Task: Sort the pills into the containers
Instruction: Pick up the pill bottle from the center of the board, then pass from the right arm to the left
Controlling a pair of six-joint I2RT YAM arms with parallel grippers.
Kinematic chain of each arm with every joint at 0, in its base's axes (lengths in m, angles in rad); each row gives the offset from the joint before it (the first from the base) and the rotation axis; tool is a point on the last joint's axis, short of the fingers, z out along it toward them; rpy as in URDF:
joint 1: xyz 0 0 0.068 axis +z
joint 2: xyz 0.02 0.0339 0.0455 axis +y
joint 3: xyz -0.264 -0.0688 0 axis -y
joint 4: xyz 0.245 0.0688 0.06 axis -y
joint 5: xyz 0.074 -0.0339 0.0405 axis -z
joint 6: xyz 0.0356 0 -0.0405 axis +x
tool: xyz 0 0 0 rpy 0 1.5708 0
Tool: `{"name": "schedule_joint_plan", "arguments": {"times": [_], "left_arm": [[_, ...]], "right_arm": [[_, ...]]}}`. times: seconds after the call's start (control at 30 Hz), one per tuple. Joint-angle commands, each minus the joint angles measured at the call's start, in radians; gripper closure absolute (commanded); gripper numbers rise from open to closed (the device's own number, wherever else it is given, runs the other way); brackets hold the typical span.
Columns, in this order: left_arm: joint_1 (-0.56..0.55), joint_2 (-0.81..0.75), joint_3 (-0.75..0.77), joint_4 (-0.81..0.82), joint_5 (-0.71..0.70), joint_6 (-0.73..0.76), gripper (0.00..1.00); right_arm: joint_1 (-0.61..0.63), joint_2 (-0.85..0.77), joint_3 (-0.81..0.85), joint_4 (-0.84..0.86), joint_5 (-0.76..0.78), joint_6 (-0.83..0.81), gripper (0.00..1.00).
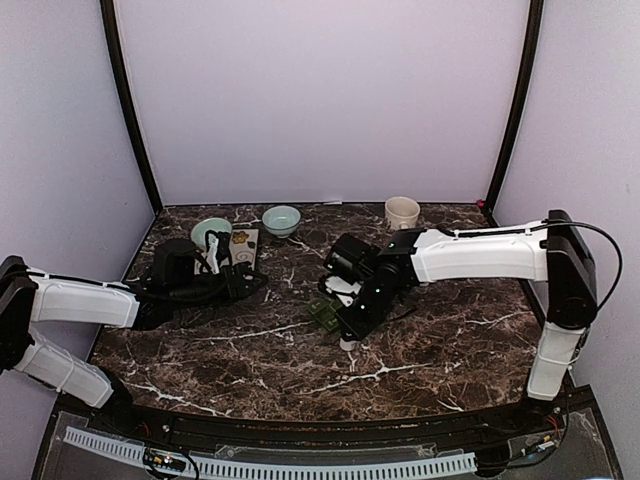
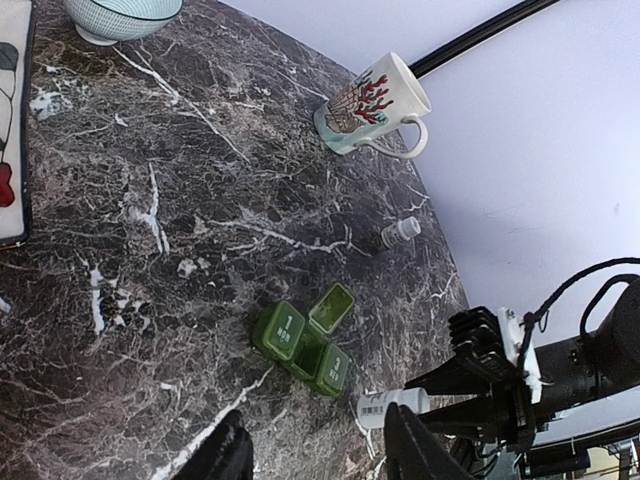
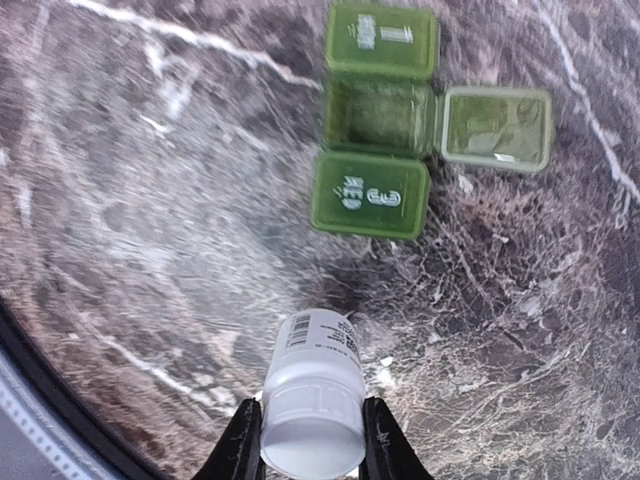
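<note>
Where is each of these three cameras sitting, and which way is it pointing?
Top external: high behind the bases, facing down on the table; left arm and right arm show.
Left wrist: looks across the table at the green pill box; left gripper open at bottom.
Right wrist: looks down; right gripper clamped on a white bottle.
Shared: both wrist views show pill box and bottle.
</note>
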Motion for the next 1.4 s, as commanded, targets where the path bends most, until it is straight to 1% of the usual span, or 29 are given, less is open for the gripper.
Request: {"name": "schedule_joint_plan", "arguments": {"times": [0.0,0.27,0.5,0.57,0.67,0.73,0.9,1.37], "left_arm": [[-0.005,-0.031,0.033,0.064,0.069,0.022,0.52],[-0.004,-0.017,0.092,0.15,0.195,0.014,0.51],[0.006,0.017,0.146,0.23,0.304,-0.006,0.51],[0.01,0.033,0.152,0.276,0.339,-0.028,0.51],[0.019,0.072,0.158,0.401,0.404,-0.089,0.52],[0.024,0.102,0.166,0.475,0.478,-0.138,0.53],[0.031,0.15,0.173,0.61,0.533,-0.234,0.52],[0.031,0.206,0.188,0.774,0.598,-0.351,0.51]], "right_arm": [[-0.041,-0.104,0.06,0.047,-0.098,-0.008,1.0],[-0.129,-0.225,0.056,0.22,-0.281,0.011,1.0],[-0.193,-0.249,0.033,0.408,-0.505,0.116,1.0],[-0.205,-0.249,0.028,0.456,-0.585,0.153,1.0],[-0.217,-0.249,0.018,0.517,-0.665,0.195,1.0],[-0.227,-0.248,0.01,0.562,-0.707,0.23,1.0],[-0.247,-0.249,0.01,0.604,-0.766,0.272,1.0],[-0.26,-0.2,0.016,0.704,-0.837,0.344,1.0]]}}
